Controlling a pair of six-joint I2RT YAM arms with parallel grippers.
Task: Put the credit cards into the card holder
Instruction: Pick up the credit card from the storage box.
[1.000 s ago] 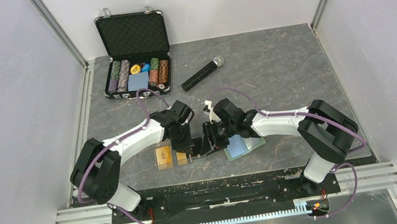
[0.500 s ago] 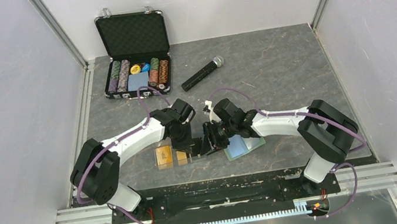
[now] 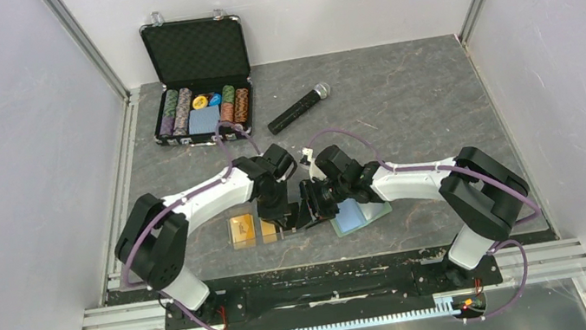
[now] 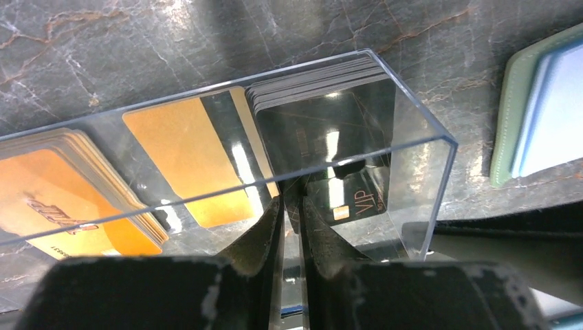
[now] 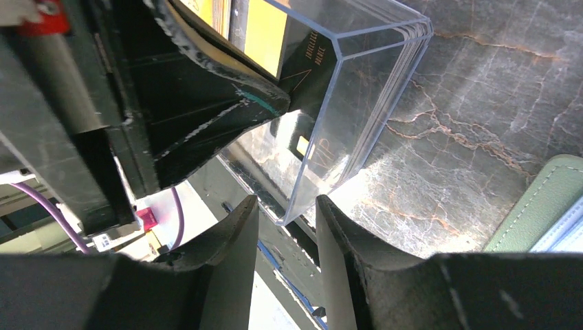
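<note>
The clear plastic tray [image 4: 440,179] holds a stack of orange credit cards [image 4: 62,199], a gold-tan card [image 4: 192,158] and a black stack [image 4: 323,124]. One black VIP card [image 4: 354,199] stands tilted above that stack. My left gripper [image 4: 292,199] reaches into the tray with its jaws a narrow slit apart. The tilted card's corner lies in that slit; whether it is pinched does not show. My right gripper [image 5: 285,206] is open, and the tray's near corner [image 5: 287,218] sits between its fingertips. The sage-green card holder [image 3: 363,214] lies open just right of the tray.
An open black case of poker chips [image 3: 203,113] stands at the back left, and a black microphone [image 3: 299,109] lies right of it. Both arms meet close together over the tray near the table's front edge [image 3: 329,256].
The left arm's elbow and wrist have swung a little to the right, toward the right gripper. The right arm, the tray and the card holder have stayed put.
</note>
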